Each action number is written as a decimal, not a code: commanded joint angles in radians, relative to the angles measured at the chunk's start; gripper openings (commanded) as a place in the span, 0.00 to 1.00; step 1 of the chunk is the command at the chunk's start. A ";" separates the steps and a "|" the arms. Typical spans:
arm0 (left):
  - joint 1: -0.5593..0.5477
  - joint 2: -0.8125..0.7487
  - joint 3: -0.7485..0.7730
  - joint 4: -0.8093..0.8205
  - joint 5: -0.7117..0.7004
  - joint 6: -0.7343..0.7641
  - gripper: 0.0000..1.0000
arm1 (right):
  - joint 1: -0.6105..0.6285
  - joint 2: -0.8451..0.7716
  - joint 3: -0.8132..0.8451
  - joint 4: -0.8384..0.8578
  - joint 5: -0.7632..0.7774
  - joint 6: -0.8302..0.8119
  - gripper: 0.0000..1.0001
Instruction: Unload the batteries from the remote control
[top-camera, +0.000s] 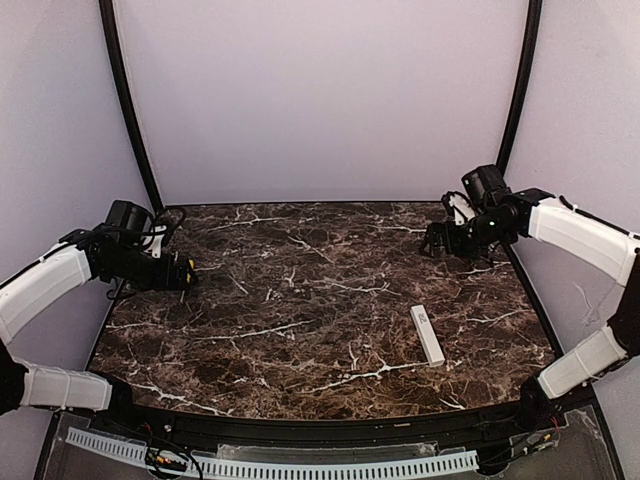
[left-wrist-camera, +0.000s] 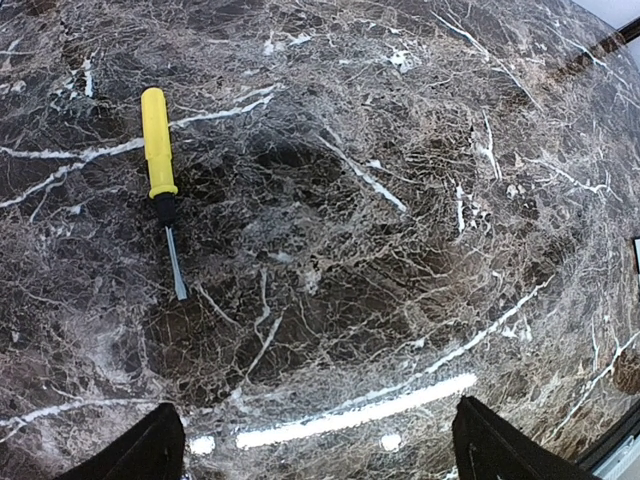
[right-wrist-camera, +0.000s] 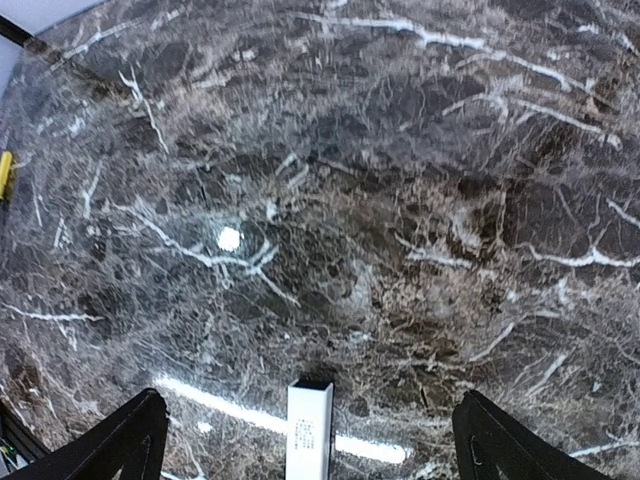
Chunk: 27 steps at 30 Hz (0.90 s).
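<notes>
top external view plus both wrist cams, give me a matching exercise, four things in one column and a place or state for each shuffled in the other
Things:
1. remote control
2. screwdriver
3. left gripper
4. right gripper

Places or states:
A. open, over the far right corner of the table
B. yellow handle, lying flat
C. open, at the left edge
D. white, lying flat on the right side, nothing touching it

Pairs: 1-D, 2-B, 3-C, 4-A
</notes>
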 joint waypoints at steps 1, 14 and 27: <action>-0.007 0.008 -0.014 -0.015 -0.011 0.003 0.94 | 0.078 0.066 0.037 -0.147 0.118 0.044 0.99; -0.010 0.012 -0.014 -0.017 -0.004 0.003 0.91 | 0.242 0.175 -0.017 -0.223 0.131 0.158 0.99; -0.013 0.015 -0.013 -0.017 0.000 0.004 0.89 | 0.310 0.182 -0.173 -0.202 0.081 0.235 0.86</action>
